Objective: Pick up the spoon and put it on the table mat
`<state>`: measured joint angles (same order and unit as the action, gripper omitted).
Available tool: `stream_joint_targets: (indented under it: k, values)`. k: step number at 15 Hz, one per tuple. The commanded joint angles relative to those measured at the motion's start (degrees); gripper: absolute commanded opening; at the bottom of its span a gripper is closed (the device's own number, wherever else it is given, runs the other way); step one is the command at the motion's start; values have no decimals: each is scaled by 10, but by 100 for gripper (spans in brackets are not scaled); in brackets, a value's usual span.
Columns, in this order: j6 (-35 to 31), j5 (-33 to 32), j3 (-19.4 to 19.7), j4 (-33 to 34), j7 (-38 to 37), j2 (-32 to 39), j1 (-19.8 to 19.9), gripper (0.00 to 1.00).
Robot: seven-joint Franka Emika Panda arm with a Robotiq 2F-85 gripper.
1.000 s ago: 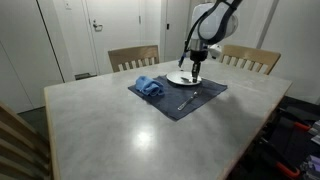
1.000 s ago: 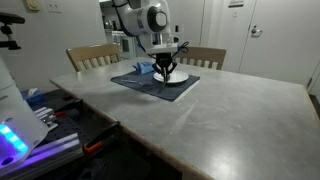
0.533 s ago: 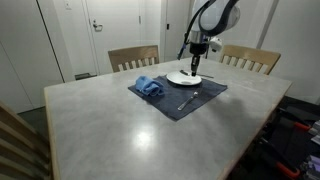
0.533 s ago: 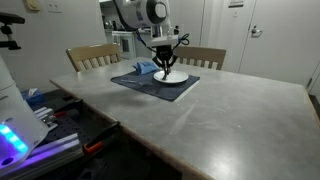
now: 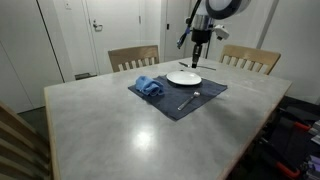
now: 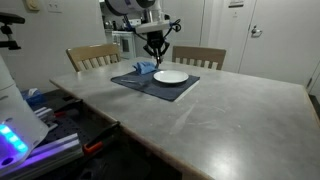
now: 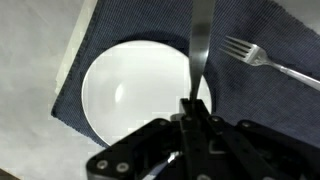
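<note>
My gripper (image 5: 197,47) hangs above the far edge of the white plate (image 5: 184,78) and is shut on a metal spoon (image 5: 195,62) that lies level above it. In the wrist view the jaws (image 7: 190,105) are closed on the spoon (image 7: 200,45), which runs across the plate (image 7: 130,90). The dark blue table mat (image 5: 205,93) lies under the plate. In an exterior view the gripper (image 6: 154,45) holds the spoon (image 6: 155,60) above the mat (image 6: 160,88) beside the plate (image 6: 171,75).
A fork (image 5: 188,100) lies on the mat beside the plate and also shows in the wrist view (image 7: 265,60). A crumpled blue cloth (image 5: 150,87) sits on the mat's other end. Two wooden chairs (image 5: 133,58) (image 5: 250,58) stand behind the grey table (image 5: 100,130).
The gripper has risen from the plate with the spoon held in it. The plate, fork and cloth have not moved.
</note>
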<state>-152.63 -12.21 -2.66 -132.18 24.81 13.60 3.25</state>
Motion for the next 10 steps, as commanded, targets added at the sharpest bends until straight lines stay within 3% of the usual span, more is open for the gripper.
stream_joint_targets:
  k: [1, 6, 10]
  values:
    - [-14, 15, -18, -52, 34, -55, -5, 2]
    - [-71, 25, -44, -79, 125, -69, -18, 2]
    - [-131, 138, -107, -92, 305, -51, 8, 2]
